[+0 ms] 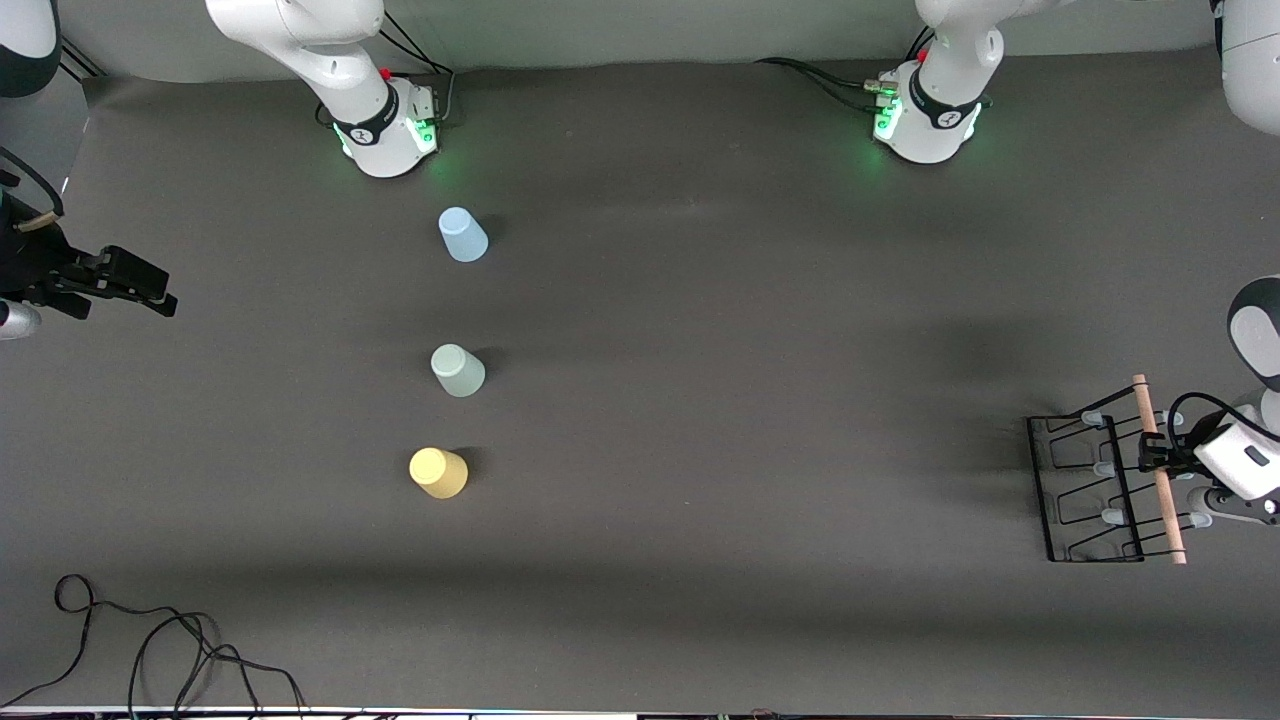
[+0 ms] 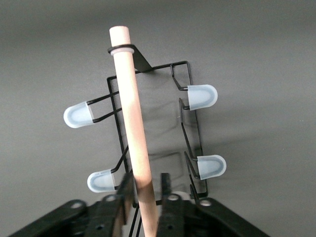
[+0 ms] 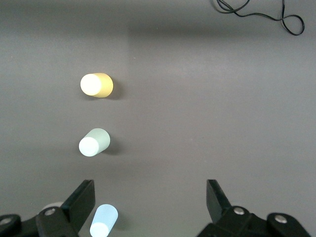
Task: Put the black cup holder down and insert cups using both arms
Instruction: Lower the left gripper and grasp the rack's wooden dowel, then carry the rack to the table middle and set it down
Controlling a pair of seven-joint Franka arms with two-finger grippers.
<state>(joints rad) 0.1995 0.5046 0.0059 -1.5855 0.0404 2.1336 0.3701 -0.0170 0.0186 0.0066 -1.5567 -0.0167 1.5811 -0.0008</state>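
Observation:
The black cup holder (image 1: pixel 1085 490) stands on the table at the left arm's end, its wooden rod handle (image 1: pixel 1163 500) on top. My left gripper (image 1: pixel 1155 455) straddles the handle (image 2: pixel 131 108); one finger touches the rod, with a small gap at the other finger (image 2: pixel 166 185). Pale-blue pegs (image 2: pixel 201 96) stick out on both sides. Three cups stand upside down in a row toward the right arm's end: light blue (image 1: pixel 463 235), pale green (image 1: pixel 458 370), yellow (image 1: pixel 438 472). My right gripper (image 1: pixel 150 288) is open and empty, up over the table's right-arm end. Its wrist view shows the cups below (image 3: pixel 94 142).
A black cable (image 1: pixel 150 640) lies in loops near the table's front edge at the right arm's end; it also shows in the right wrist view (image 3: pixel 261 12). The arms' green-lit bases (image 1: pixel 390 130) stand along the back.

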